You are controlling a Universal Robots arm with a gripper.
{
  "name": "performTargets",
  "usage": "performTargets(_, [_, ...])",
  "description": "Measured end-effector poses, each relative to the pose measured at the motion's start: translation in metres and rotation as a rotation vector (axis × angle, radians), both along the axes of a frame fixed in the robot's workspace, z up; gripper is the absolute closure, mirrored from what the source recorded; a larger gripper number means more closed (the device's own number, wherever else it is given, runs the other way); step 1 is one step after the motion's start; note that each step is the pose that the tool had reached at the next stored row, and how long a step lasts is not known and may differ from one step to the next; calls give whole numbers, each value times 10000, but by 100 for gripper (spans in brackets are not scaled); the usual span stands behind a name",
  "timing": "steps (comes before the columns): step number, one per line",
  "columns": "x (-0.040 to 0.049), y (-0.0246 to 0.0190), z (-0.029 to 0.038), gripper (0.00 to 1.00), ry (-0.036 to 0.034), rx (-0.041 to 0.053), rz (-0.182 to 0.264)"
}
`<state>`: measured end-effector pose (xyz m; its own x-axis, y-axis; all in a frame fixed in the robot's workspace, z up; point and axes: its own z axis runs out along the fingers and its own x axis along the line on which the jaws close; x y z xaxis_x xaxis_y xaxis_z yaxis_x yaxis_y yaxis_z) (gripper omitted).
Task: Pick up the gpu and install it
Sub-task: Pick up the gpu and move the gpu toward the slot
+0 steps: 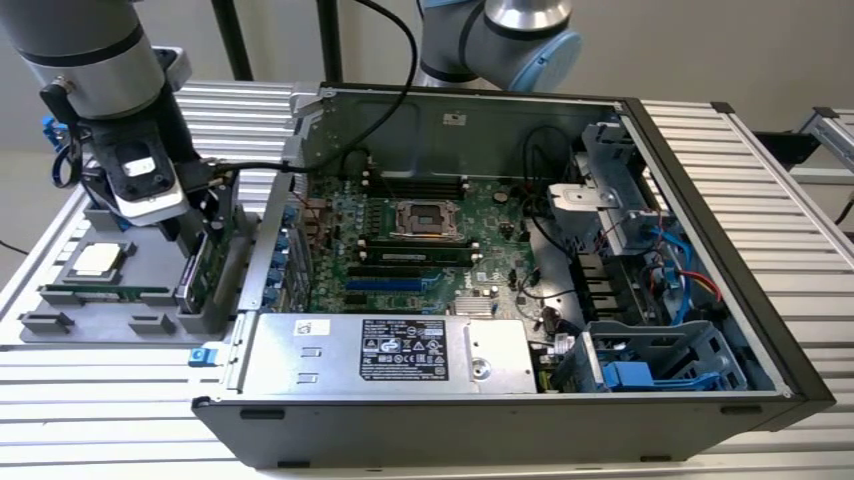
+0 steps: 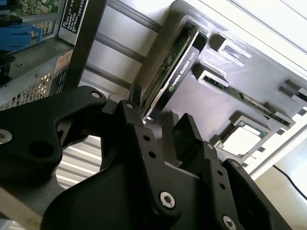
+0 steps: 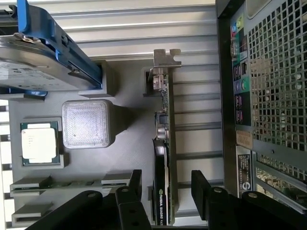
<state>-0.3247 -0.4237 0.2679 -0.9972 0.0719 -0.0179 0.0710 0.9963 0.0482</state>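
Claw (image 3: pixel 168 176) spread open astride gpu (image 3: pixel 163 124) standing edgewise in slot of grey tray (image 3: pixel 134 153).

The gpu (image 3: pixel 162 143) is stood on edge in a grey holder tray (image 3: pixel 129 143), with free room left along both faces, where the spread fingers of the gripper (image 3: pixel 167 179) are set. Passage on one side is narrowed by the computer case wall (image 3: pixel 228 96); on the other, a grey block (image 3: pixel 86 123) and a blue-framed hard drive (image 3: pixel 43 62) are raised nearby.
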Motion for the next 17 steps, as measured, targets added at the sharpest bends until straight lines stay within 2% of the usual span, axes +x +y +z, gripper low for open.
performTargets(8, [-18, 0, -12, 0, -2, 1, 0])
performTargets(17, [-29, -1, -91, 0, 0, 0, 0])
